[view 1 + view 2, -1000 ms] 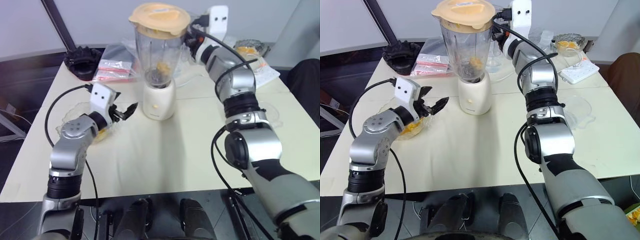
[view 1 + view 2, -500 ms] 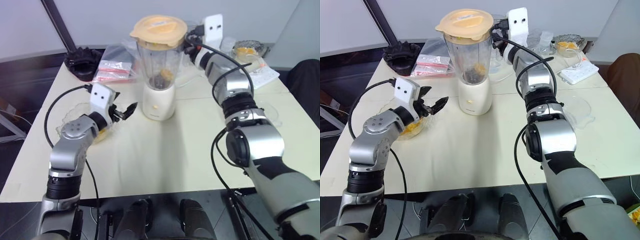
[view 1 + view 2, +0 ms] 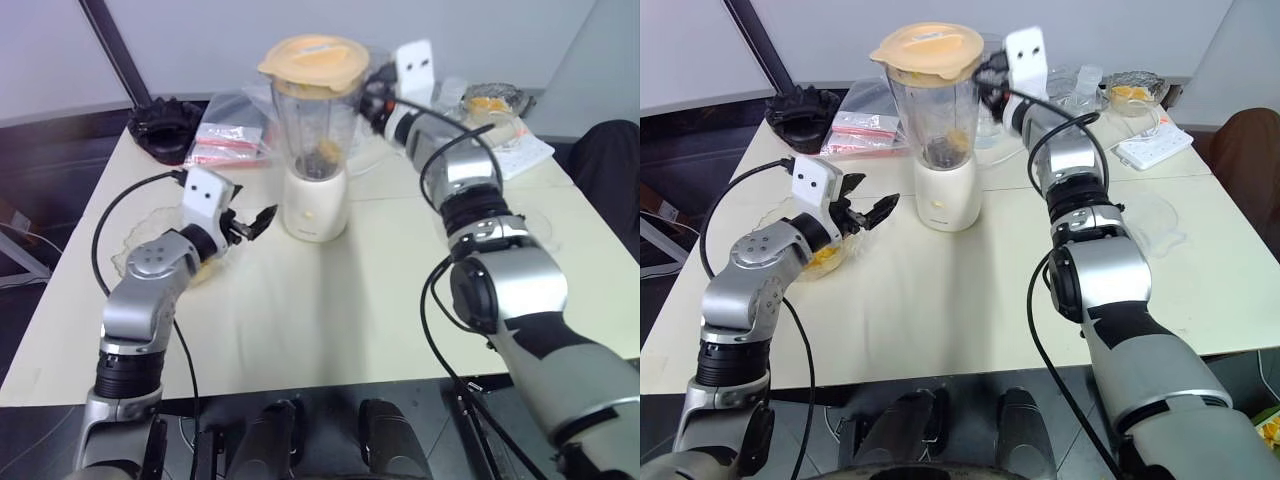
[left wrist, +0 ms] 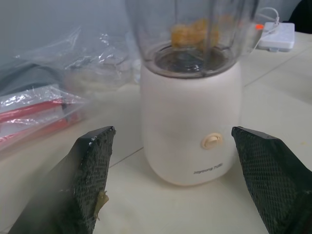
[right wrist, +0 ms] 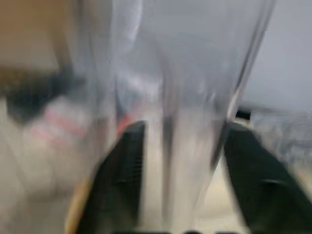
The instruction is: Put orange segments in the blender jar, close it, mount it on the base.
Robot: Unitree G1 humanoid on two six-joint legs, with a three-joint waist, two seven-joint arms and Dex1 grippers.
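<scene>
Blender jar (image 3: pixel 318 120): stands on the base (image 3: pixel 318 203), near the middle of the table (image 3: pixel 330 300); its orange lid (image 3: pixel 313 57) is on, and orange segments (image 4: pixel 196 32) lie at its bottom above the blade.
Step in hand: judged from this, filling, closing and mounting look done; the release of the jar's handle is under way.
Right gripper (image 5: pixel 180 161): at the handle side of the jar, fingers (image 5: pixel 127 165) spread to either side of the clear handle; whether they touch it I cannot tell.
Left gripper (image 4: pixel 180 170): wide open, empty, level, facing the base from nearby, apart from it; a fruit scrap clings to one finger.
Next move: likely draw the right gripper straight back without tipping the jar.
</scene>
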